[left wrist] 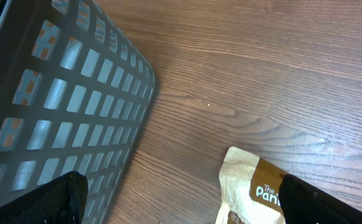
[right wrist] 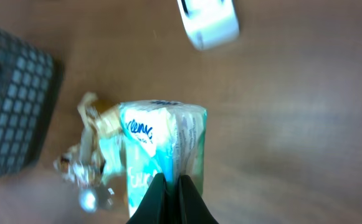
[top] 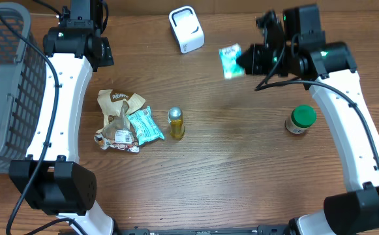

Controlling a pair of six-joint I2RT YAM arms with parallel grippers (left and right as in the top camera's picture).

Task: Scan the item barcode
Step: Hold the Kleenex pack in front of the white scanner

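Tissue pack [top: 230, 61] sits clamped in right gripper [right wrist: 171, 198], near white scanner [top: 186, 29] — left gripper [left wrist: 181, 193] gapes wide, holding nothing

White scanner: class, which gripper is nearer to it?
Right. The right gripper, shut on the tissue pack, is close beside the scanner; the left gripper, open, sits farther off near the basket.
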